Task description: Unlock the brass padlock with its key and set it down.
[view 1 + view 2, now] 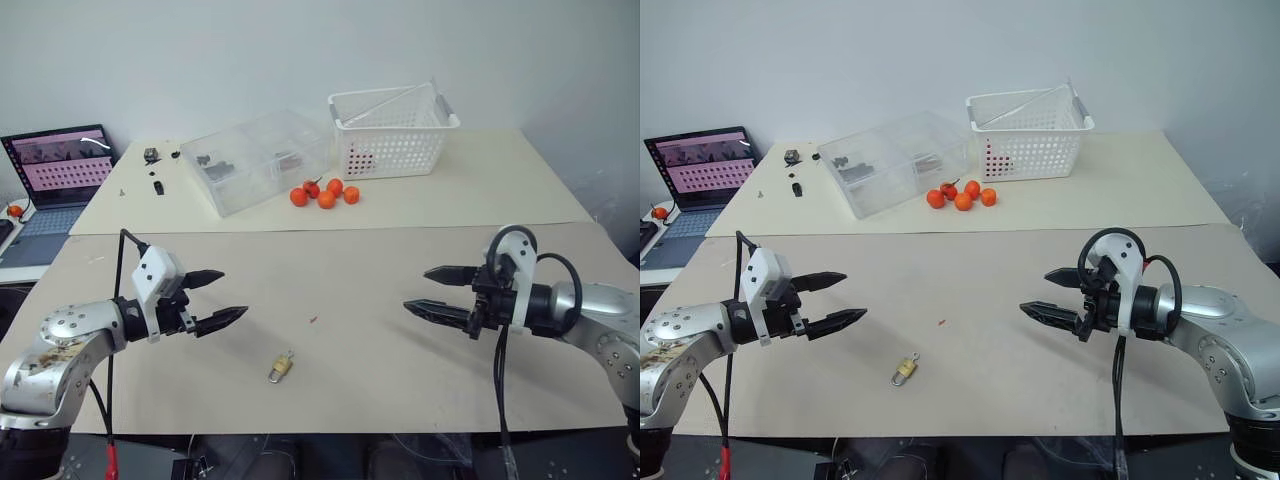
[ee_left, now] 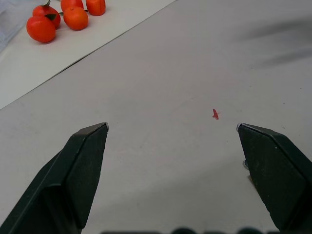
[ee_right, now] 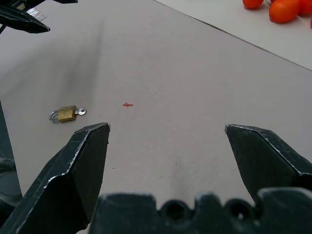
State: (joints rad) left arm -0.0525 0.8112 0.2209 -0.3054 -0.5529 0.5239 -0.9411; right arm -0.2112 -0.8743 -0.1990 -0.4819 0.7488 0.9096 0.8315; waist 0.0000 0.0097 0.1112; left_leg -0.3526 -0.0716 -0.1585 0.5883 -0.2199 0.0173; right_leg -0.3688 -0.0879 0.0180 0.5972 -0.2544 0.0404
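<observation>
From the head camera, we see the brass padlock (image 1: 281, 367) lying on the near table (image 1: 400, 400), near its front edge, between our two arms and touched by neither. Our left gripper (image 1: 218, 299) and right gripper (image 1: 432, 292) both hover above the table with fingers spread wide and empty, well apart from the lock. We judge the task barely begun: nothing is picked up, and grasping, turning the key and setting the lock down all remain. A small red scrap (image 1: 313, 320) lies near the padlock. On the far table, a clear plastic bin (image 1: 255, 158) holds a few small dark items we cannot identify, and a white perforated basket (image 1: 392, 132) beside it shows a red patch through its wall; its contents are otherwise unclear. Oranges (image 1: 326, 193) sit loose in front of both. A laptop (image 1: 55, 185) stands at far left.

In the left wrist view, the fingers stand spread over bare table with the red scrap between them.

In the right wrist view, the padlock lies flat, something small and silvery at one end, likely its key.
</observation>
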